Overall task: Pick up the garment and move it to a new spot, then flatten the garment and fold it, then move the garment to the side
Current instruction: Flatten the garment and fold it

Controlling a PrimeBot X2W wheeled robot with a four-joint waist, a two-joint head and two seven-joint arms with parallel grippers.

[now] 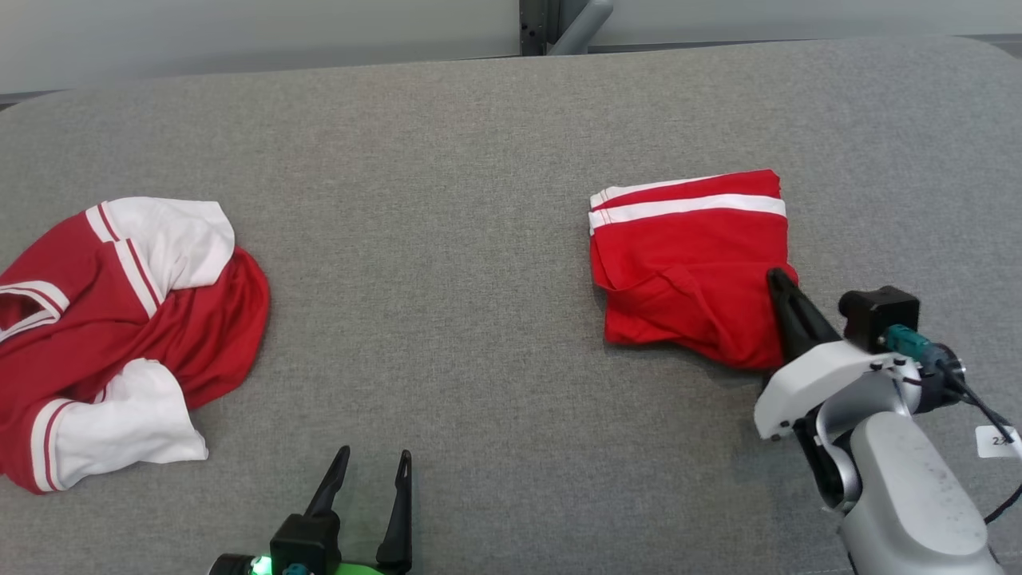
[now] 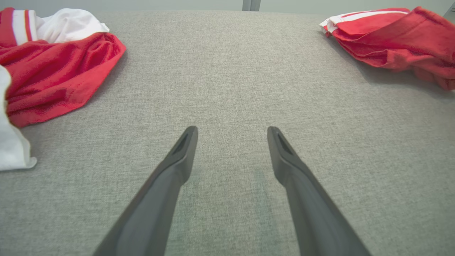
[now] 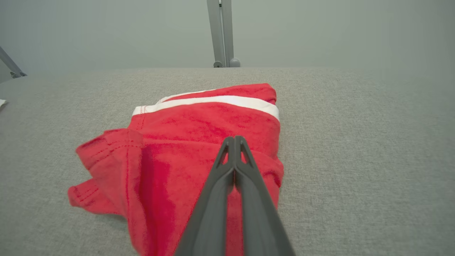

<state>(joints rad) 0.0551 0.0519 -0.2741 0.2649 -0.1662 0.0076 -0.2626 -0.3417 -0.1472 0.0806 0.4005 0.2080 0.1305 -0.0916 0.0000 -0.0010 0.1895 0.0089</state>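
A folded red garment [image 1: 687,263] [image 3: 199,135] with white stripes lies on the right of the grey cloth-covered table [image 1: 479,200]; it also sits at the upper right of the left wrist view [image 2: 391,39]. My right gripper [image 1: 778,279] [image 3: 234,138] is shut, its fingers pressed together over the garment's near right edge; no cloth shows between the tips. My left gripper [image 1: 375,459] [image 2: 231,133] stands open over bare table at the near middle, with nothing between its fingers.
A crumpled red and white garment [image 1: 120,335] [image 2: 53,67] lies at the table's left side. A grey post [image 1: 559,24] [image 3: 222,35] rises behind the far edge. Bare grey surface stretches between the two garments.
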